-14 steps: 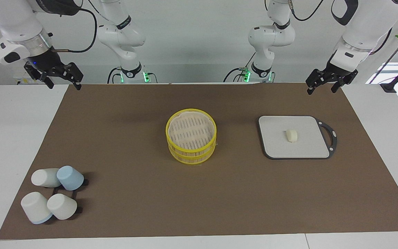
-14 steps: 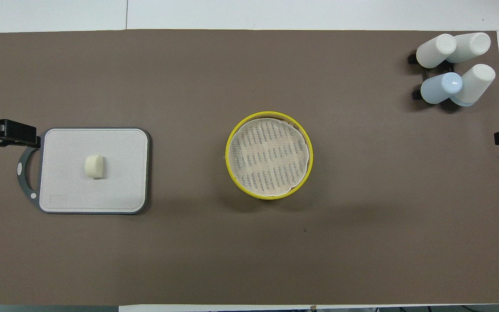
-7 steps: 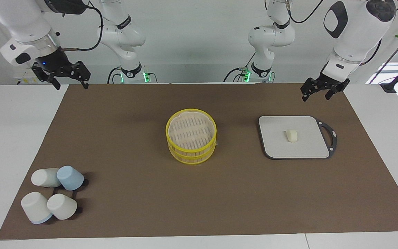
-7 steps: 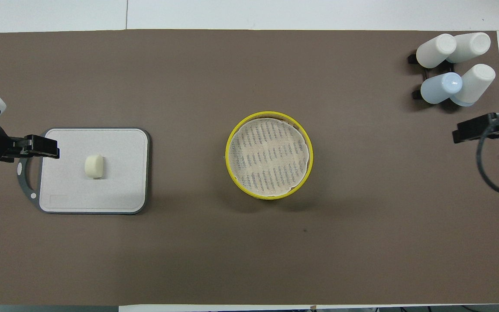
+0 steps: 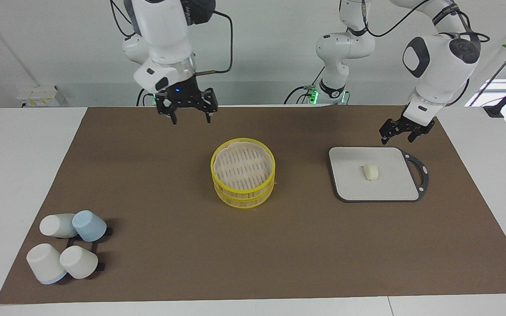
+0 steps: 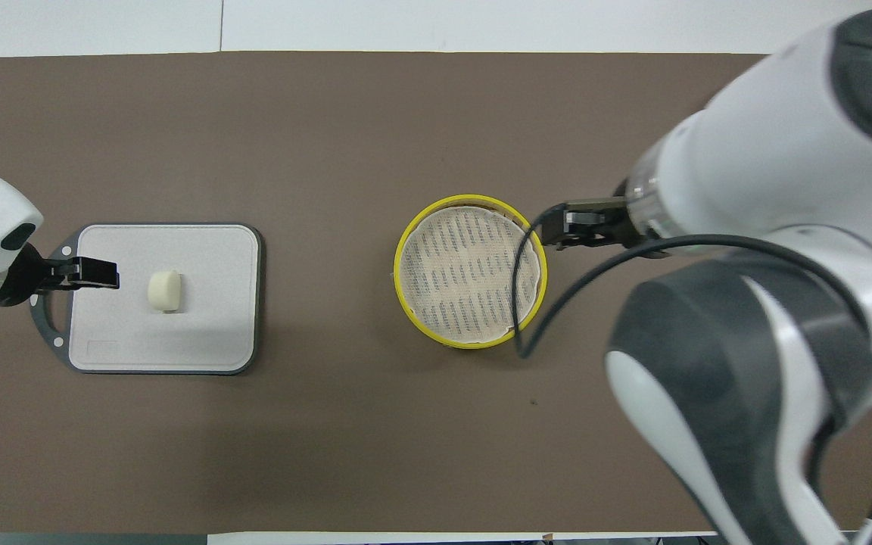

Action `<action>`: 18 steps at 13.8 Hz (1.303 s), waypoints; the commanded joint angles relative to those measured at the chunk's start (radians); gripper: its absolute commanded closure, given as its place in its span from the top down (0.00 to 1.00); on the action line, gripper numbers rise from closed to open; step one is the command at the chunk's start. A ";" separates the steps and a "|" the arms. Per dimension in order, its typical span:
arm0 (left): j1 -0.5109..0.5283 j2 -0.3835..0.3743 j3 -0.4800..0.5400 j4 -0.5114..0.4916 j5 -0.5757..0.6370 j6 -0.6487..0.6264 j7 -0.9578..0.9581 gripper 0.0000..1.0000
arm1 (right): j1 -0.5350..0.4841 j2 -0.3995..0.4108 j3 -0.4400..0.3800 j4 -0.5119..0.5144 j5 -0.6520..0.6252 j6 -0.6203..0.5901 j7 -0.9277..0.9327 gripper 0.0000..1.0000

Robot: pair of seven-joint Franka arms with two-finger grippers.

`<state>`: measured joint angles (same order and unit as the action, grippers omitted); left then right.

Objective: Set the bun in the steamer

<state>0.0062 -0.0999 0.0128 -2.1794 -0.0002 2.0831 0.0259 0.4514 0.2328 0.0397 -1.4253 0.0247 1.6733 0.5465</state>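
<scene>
Facing view, from one side across: four cups (image 5: 66, 248) sit clustered on a small black rack (image 5: 87, 245) at the right arm's end of the brown mat (image 5: 147, 193) that covers the white table (image 5: 11, 175), three of them cream-white and one pale blue, all tipped on their sides.

Next comes the right arm, bent over steeply from its base, wrist pointing down. Its right gripper (image 5: 189, 116) hangs in the air over the mat just beside the steamer, fingers (image 5: 173, 117) spread apart and holding nothing.

In the middle of the mat stands the one round yellow-rimmed steamer basket (image 5: 243, 179), two tiers stacked, the top one lined with white paper over tan slats. Nothing lies in it.

Further along is a single flat grey cutting board (image 5: 374, 174) with a dark rim and loop handle. The small pale cream bun (image 5: 370, 171) rests on the middle of it, well apart from the steamer.

Over the board's handle end the left arm folds down from a high elbow, and the left gripper (image 5: 396, 137) hovers there, fingers (image 5: 384, 139) spread, clear of the bun.
</scene>
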 commanded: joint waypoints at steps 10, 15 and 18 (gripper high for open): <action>-0.035 0.155 -0.005 -0.185 -0.009 0.422 0.017 1.00 | 0.230 0.221 -0.004 -0.073 -0.137 0.368 0.159 1.00; -0.049 0.164 -0.004 -0.183 -0.011 0.428 0.020 0.59 | 0.231 0.175 -0.004 -0.216 -0.077 0.508 0.161 0.97; -0.048 0.164 -0.004 -0.178 -0.011 0.423 0.031 0.38 | 0.236 0.168 -0.004 -0.236 -0.077 0.507 0.161 0.69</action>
<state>-0.0295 0.0679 -0.0023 -2.3491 -0.0002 2.4919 0.0311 0.6870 0.4460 0.0350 -1.5987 -0.0660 2.1567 0.6944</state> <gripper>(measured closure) 0.555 0.101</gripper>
